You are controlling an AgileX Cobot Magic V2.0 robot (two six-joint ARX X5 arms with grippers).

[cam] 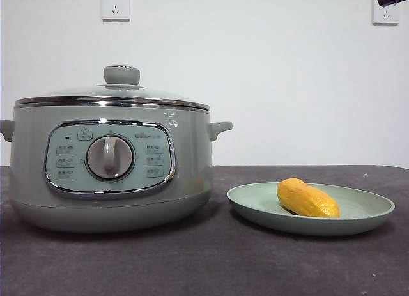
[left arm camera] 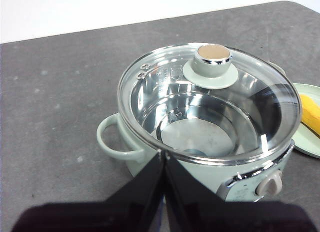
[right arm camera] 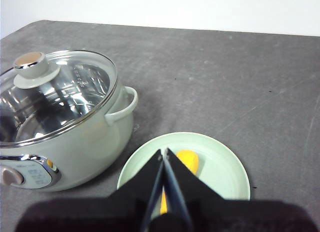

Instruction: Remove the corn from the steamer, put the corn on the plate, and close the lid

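Lid [cam: 112,91] sits on steamer [cam: 108,174] — corn [cam: 307,199] on plate [cam: 370,210], right of it.

Both grippers [left arm camera: 163,159] [right arm camera: 163,157] closed, empty.

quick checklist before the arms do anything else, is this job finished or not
1. Corn on the plate: ok, it lies inside the rim.
2. Steamer emptied: ok, only bare metal shows through the glass in the left wrist view.
3. Lid on the steamer: ok, its rim sits level all round.
4. Left end effector free: ok, jaws shut on nothing, in the air short of the steamer.
5. Right end effector free: ok, jaws shut on nothing, in the air short of the plate.
6. Plate apart from the steamer: ok, bare table shows between them.
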